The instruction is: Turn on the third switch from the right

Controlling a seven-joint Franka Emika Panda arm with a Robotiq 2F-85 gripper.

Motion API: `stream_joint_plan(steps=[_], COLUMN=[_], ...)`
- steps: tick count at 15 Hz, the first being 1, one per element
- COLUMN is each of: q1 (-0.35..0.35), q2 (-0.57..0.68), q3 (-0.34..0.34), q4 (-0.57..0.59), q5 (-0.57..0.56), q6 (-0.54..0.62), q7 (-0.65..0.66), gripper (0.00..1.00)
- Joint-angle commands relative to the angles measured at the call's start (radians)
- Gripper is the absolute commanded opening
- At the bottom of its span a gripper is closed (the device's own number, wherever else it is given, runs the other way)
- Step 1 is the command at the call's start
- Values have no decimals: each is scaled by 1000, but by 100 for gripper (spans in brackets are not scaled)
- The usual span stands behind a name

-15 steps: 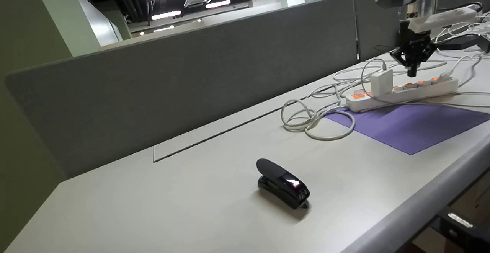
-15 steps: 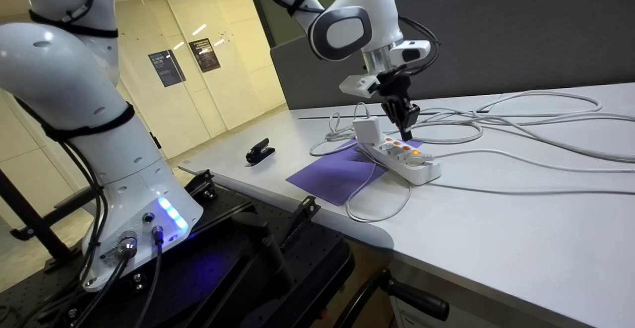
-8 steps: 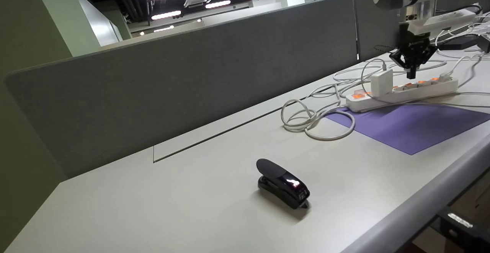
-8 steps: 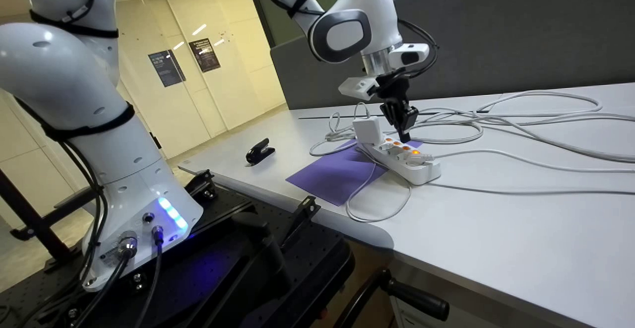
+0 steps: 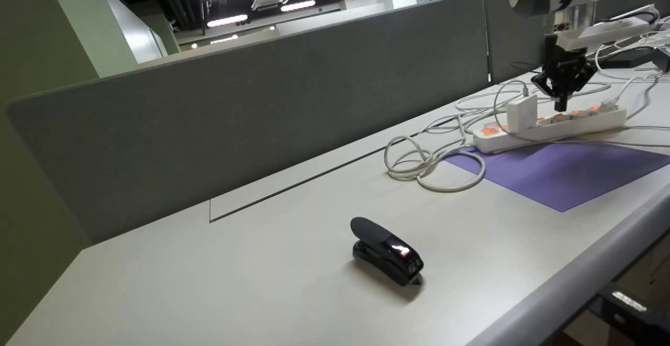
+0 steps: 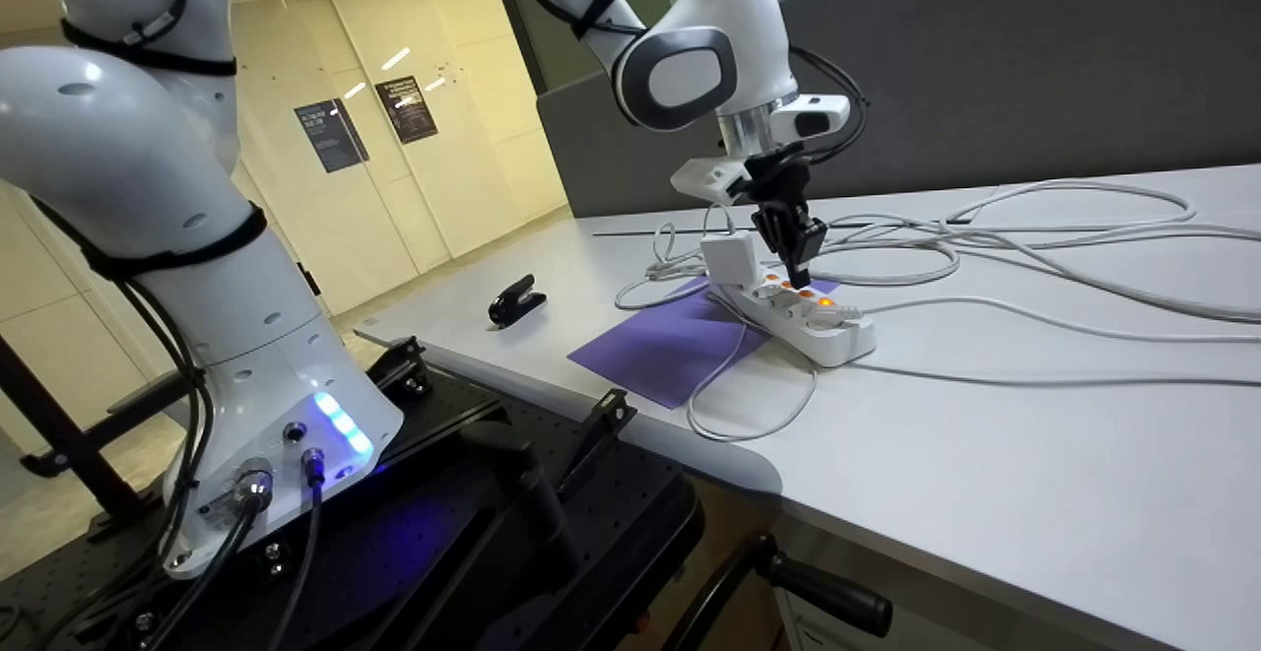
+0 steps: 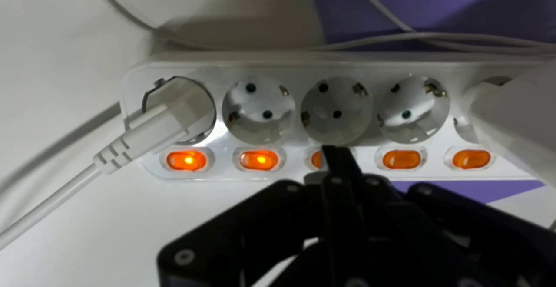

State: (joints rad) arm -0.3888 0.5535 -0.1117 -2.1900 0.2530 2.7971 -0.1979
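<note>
A white power strip with a row of orange switches lies on the desk; it shows in both exterior views. In the wrist view the two leftmost switches glow. The middle switch is mostly hidden behind my fingertips; its visible edge looks unlit. The two switches on the right look unlit. My gripper is shut and empty, fingers together, pointing down over the middle switch. In an exterior view the gripper is just above the strip; I cannot tell whether it touches.
A white adapter stands tall on the strip, right of the fingers in the wrist view. A white plug fills the leftmost socket. Loose cables, a purple sheet, a black stapler and a grey partition surround the strip.
My gripper has come down a little toward the strip and stayed shut. The strip, adapter and cables have not moved.
</note>
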Motion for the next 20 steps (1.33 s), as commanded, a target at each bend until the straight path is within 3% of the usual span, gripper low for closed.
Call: stream_joint_plan(steps=[1, 20], q1=[-25, -72], q2=[7, 62], q3=[13, 67], q4=[22, 71], q5=[-8, 3], q6=[-13, 5], q7=[14, -1], gripper=[0, 0])
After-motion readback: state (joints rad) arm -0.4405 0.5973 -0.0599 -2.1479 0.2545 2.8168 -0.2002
